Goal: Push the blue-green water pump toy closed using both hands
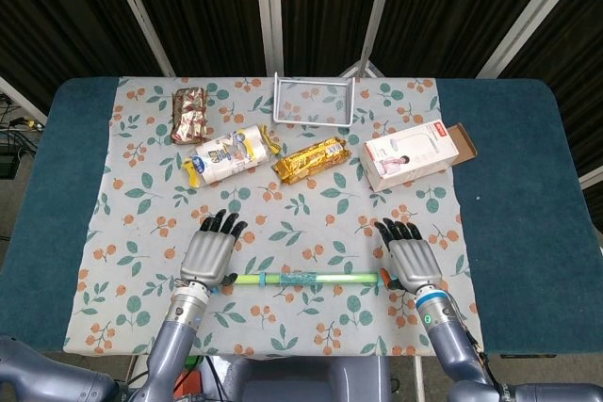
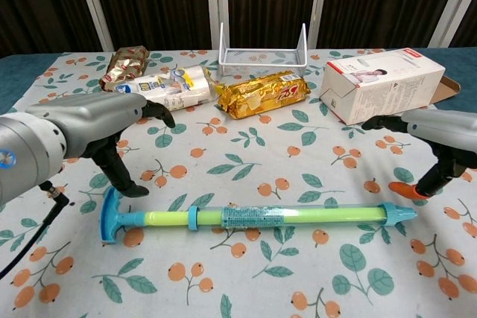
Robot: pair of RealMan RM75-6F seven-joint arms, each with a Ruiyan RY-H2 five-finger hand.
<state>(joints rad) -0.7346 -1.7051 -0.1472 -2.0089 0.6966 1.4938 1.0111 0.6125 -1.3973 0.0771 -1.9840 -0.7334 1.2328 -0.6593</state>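
Note:
The blue-green water pump toy (image 2: 253, 217) lies flat on the floral cloth, near the front edge. Its blue T-handle (image 2: 112, 217) points left, with a stretch of green rod showing between it and the barrel. The blue nozzle (image 2: 399, 214) points right. In the head view the toy (image 1: 301, 279) lies between my two hands. My left hand (image 2: 89, 128) hovers just behind the handle with its fingers spread, holding nothing. My right hand (image 2: 440, 139) hovers behind the nozzle, also open, its orange-tipped thumb close to the nozzle but apart from it. From above, the left hand (image 1: 209, 253) and right hand (image 1: 411, 258) sit palm-down.
Behind the toy lie a gold snack pack (image 2: 262, 93), a white wrapped pack (image 2: 170, 87), a brown foil bag (image 2: 125, 63), a white wire rack (image 2: 262, 53) and an open white carton (image 2: 384, 83). Teal table (image 1: 513, 185) borders the cloth.

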